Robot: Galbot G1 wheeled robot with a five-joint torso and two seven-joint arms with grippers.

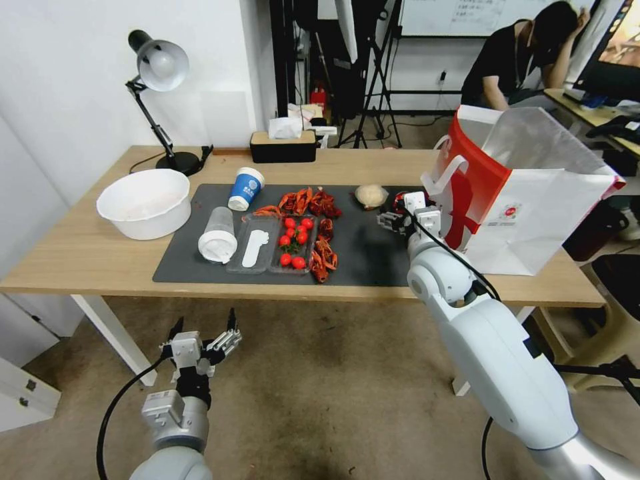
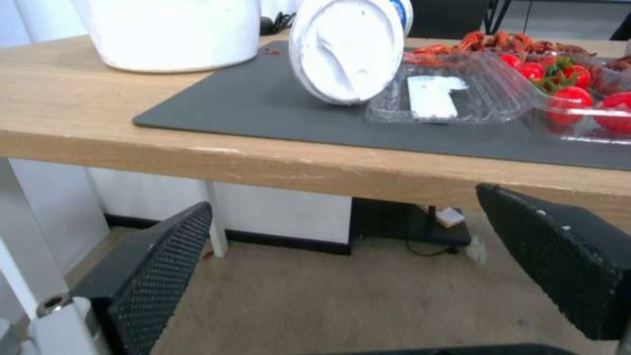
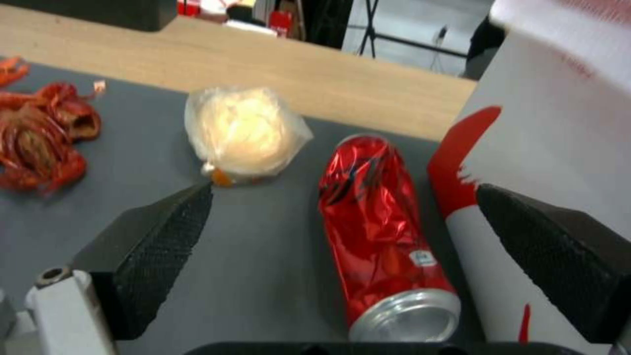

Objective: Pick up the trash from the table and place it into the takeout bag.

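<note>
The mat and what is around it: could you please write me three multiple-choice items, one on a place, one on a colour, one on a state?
1. Where does the can lie?
A. On the mat, beside the bag
B. Inside the white bowl
C. On the floor

2. What colour is the paper cup?
A. Green and yellow
B. Blue and white
C. Black

3. How is the right gripper?
A. Shut on the can
B. Open, fingers either side of the can
C. Shut on the bag's handle

Answers: 1 A, the right wrist view shows the can on the grey mat against the bag's side. 2 B, the head view shows a blue cup with a white rim. 3 B, both fingers stand apart from the can. The left gripper hangs open in front of the table.
</note>
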